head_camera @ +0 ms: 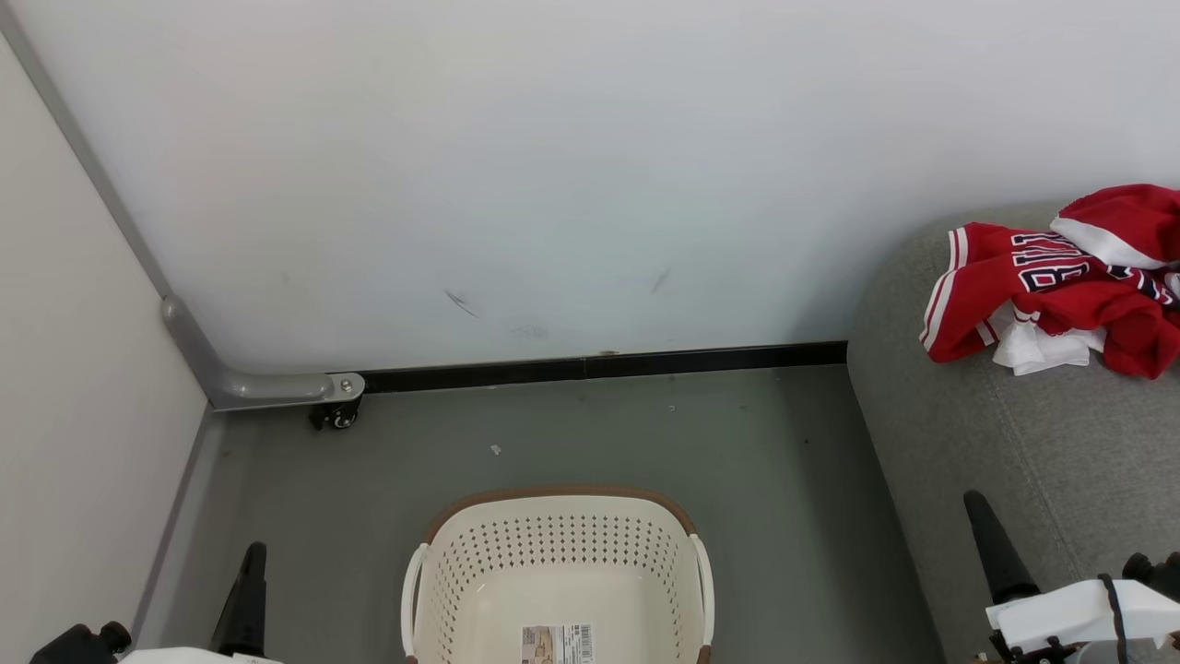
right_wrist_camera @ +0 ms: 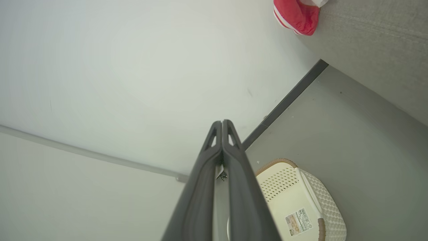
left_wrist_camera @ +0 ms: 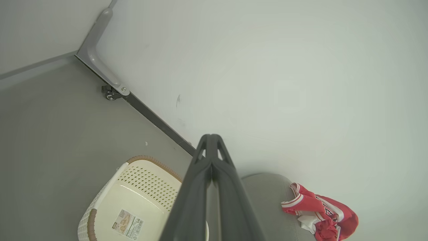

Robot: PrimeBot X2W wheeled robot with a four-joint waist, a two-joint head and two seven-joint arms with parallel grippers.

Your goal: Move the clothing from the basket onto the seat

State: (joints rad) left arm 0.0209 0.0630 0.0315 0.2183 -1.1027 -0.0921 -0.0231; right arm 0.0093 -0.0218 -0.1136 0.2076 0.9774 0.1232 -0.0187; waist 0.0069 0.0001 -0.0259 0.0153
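Jersey [head_camera: 1042, 286], shorts [head_camera: 1120, 217] heaped on sofa [head_camera: 996, 480], 3 o'clock; laundry basket [head_camera: 553, 544], 6 o'clock; left gripper [left_wrist_camera: 211, 136], right gripper [right_wrist_camera: 222, 122] closed, empty.

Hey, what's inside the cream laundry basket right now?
Cream perforated plastic basket: no clothes visible, just a sticker label on its bare bottom. The head view cuts off its near end; the left hand's dark fingers hide one corner in that wrist view.
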